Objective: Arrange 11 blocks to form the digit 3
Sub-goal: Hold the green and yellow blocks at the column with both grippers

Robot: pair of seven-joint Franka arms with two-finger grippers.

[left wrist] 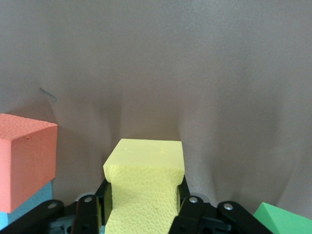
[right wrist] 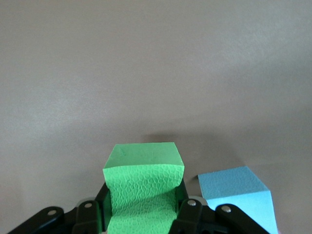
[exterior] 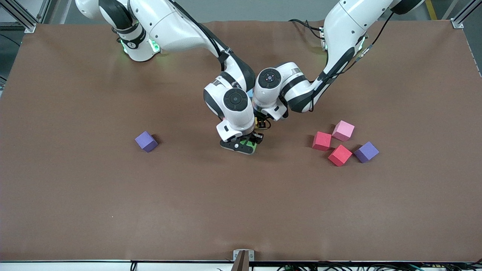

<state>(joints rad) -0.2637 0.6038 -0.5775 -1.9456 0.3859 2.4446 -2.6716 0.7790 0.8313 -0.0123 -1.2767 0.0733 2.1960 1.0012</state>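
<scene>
Green cube (right wrist: 142,187) and yellow cube (left wrist: 144,185) clamped at frame centre.
Right jaws (exterior: 246,145) held green, left jaws (exterior: 260,126) yellow, both low over the bench (exterior: 75,188), side by side.

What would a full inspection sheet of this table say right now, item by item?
Surface: brown matte table, faintly wrinkled.
Job's things: yellow foam cube squeezed in the left gripper; green foam cube squeezed in the right gripper; orange foam cube sits on a light blue foam cube; another light blue cube beside the green one; two red foam cubes and a pink foam cube clustered toward the left arm's end.
Also the job's: two purple foam cubes.
Grippers: both low at the table's middle, jaws shut on cubes.
Cables: black leads by the left arm's base.
Surroundings: aluminium frame posts at the corners.
</scene>
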